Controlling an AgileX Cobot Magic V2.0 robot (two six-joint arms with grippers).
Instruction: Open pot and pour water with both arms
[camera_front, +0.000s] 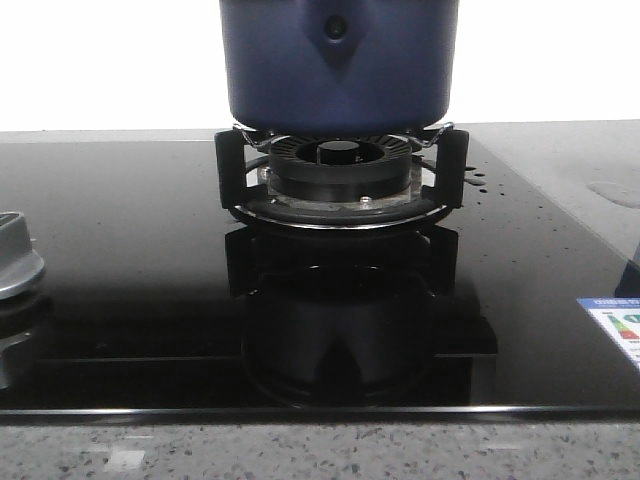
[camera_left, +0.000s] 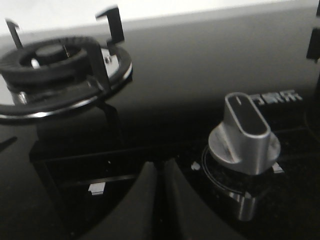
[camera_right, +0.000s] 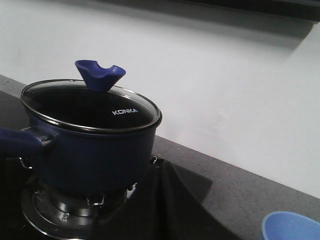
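Observation:
The dark navy pot (camera_front: 340, 70) stands on the gas burner's black supports (camera_front: 340, 175) at the back centre, its pointed handle mount facing me. In the right wrist view the pot (camera_right: 90, 150) carries a glass lid (camera_right: 85, 107) marked KONKA with a blue knob (camera_right: 100, 75). My right gripper (camera_right: 157, 165) is shut and empty, held back from the pot. My left gripper (camera_left: 159, 167) is shut on nothing, just above the black hob next to a silver control knob (camera_left: 245, 137). Tiny drops of water (camera_front: 478, 182) dot the hob right of the burner.
A second burner (camera_left: 55, 65) with no pot on it lies beyond the left gripper. A pale blue cup (camera_right: 292, 227) stands on the grey counter to the right of the pot. A silver knob (camera_front: 12, 262) and a label sticker (camera_front: 615, 330) sit at the hob's edges.

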